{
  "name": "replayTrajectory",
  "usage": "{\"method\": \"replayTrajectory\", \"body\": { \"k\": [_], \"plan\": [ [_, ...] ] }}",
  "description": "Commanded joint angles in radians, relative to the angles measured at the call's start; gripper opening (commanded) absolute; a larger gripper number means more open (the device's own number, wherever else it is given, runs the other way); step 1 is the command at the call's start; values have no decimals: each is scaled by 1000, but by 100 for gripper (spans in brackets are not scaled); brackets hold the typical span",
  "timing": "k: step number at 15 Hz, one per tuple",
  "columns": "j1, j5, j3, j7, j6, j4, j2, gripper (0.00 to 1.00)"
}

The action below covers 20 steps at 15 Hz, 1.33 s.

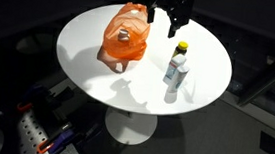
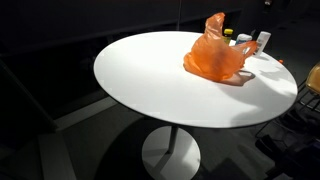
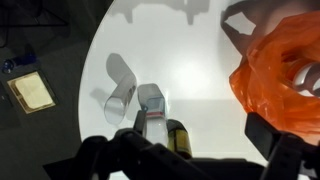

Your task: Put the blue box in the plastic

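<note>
Where the orange plastic bag (image 1: 124, 38) gapes at its top, a pale greyish shape (image 1: 126, 31) shows inside it; whether that is the blue box cannot be told from any view. The bag sits crumpled on the white round surface (image 1: 85, 42), towards its far side in an exterior view, its handles standing up in a peak in an exterior view (image 2: 212, 52). Near the bag, but apart from it, a dark brown bottle (image 1: 176, 70) with a yellow cap stands upright close to the rim. The claw (image 1: 172, 25) hangs above the surface's far edge, between bag and bottle, released, its fingers spread wide with nothing between them. In the wrist view the bottle (image 3: 155, 110) lies below the claw (image 3: 190, 155), with the bag (image 3: 285, 75) off to one side.
</note>
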Motion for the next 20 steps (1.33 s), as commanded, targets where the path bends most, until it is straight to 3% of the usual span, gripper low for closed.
{"method": "replayTrajectory", "body": {
  "k": [1, 7, 20],
  "plan": [
    [-4, 0, 2, 0, -2, 12, 9, 100],
    [-14, -21, -10, 43, 93, 45, 52, 100],
    [-71, 37, -3, -73, 201, 219, 311, 100]
  ]
}}
